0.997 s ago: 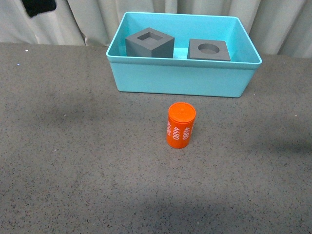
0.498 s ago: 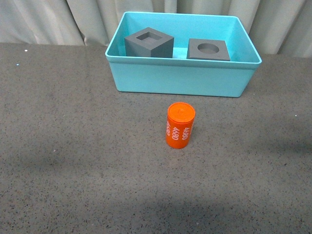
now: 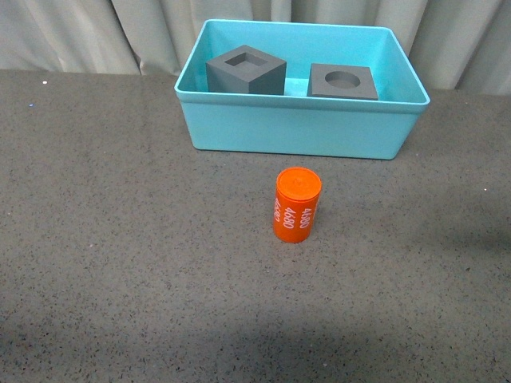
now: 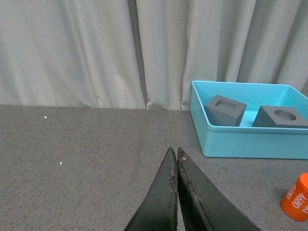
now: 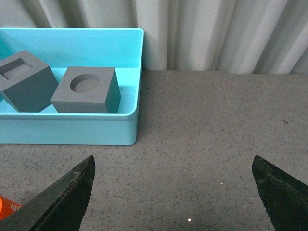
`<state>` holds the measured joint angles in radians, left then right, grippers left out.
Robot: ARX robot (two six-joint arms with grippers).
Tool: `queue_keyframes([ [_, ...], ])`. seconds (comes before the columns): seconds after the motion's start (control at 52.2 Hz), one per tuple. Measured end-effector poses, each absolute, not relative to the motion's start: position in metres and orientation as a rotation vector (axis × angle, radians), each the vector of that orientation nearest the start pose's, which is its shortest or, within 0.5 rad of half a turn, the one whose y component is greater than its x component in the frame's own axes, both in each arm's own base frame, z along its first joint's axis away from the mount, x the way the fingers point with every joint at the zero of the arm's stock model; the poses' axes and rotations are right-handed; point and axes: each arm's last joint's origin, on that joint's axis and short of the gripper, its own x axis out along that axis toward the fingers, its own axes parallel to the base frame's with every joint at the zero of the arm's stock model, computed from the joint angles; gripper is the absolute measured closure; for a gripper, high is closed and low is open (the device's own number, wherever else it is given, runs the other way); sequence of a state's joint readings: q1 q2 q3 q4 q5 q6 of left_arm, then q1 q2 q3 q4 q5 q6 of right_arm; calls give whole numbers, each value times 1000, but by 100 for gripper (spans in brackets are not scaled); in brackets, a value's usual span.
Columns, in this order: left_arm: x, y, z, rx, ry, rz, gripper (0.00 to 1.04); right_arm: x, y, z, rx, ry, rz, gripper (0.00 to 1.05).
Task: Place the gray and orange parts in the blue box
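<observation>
While both gray parts, the cube with the square recess and the cube with the round recess, sit inside the blue box at the far middle of the tabletop, the orange cylinder stands alone on the bare surface, near the box's front wall but apart from it. It stands upright, long axis vertical, with white numbers running up its side. Neither arm shows in the front view. The left gripper has its jaws pressed together with nothing between them, and the cylinder sits off to its side, toward the box. The right gripper is spread wide and empty; only a sliver of the cylinder peeks out beside one of its fingers. I judge the right arm better placed: already open, it needs to shift toward the tabletop's middle and straddle the cylinder's round side.
</observation>
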<state>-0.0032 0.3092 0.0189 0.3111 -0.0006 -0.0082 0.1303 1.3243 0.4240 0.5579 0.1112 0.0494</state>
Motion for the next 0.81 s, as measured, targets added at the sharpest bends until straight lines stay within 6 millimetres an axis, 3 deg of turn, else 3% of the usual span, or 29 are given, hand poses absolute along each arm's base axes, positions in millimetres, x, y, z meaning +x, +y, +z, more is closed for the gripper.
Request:
queue_keyframes([
  [0.69, 97, 0, 170, -7, -15, -3, 101, 244, 29, 173, 8, 340, 10, 10],
  [0.805, 97, 0, 170, -7, -17, -3, 82, 244, 29, 173, 8, 339, 12, 10],
])
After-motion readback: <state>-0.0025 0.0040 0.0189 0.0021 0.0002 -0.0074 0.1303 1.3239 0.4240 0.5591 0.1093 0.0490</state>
